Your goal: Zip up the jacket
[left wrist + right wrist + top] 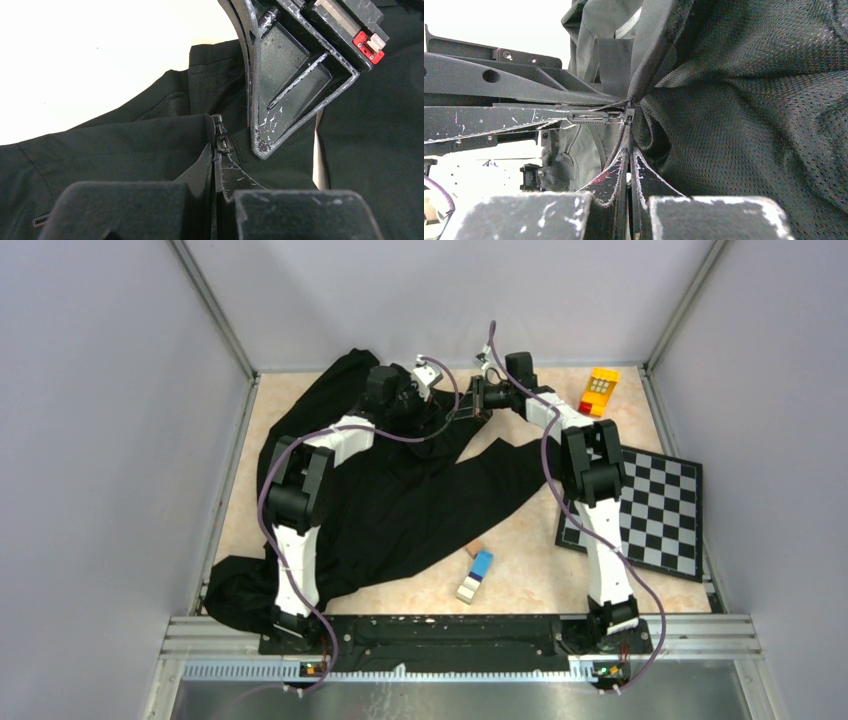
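Currently both arms meet at the far side of the table (520,540), over the upper part of the jacket (400,510), which sprawls across the left and middle of the surface. The left gripper (217,160) has its fingers together, pinching the zipper pull (589,118). The right gripper (629,155) has its fingers clamped on the jacket edge, just below the slider (629,115). The chequered board (640,510) lies to the right, apart from the fabric.
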Controlling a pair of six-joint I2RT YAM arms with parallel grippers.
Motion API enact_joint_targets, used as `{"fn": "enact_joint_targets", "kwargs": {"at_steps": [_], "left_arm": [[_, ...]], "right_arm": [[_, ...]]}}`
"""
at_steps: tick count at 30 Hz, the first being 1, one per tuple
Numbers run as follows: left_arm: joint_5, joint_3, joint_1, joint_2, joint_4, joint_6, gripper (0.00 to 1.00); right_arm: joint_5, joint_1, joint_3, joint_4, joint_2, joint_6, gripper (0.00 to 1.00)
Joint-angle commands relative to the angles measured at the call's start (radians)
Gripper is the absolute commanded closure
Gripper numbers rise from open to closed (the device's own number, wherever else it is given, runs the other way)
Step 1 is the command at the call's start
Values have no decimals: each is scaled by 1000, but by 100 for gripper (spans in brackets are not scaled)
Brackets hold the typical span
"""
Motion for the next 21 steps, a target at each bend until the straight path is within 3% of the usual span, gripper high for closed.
{"fn": "enact_joint_targets", "kwargs": {"at_steps": [1,21], "left_arm": [[0,26,-4,-48,18,6,100],[-2,28,-4,-49,8,12,100]], "right_arm": [[5,11,11,9,-47,-15,100],[25,9,-2,46,-52,12,100]]}}
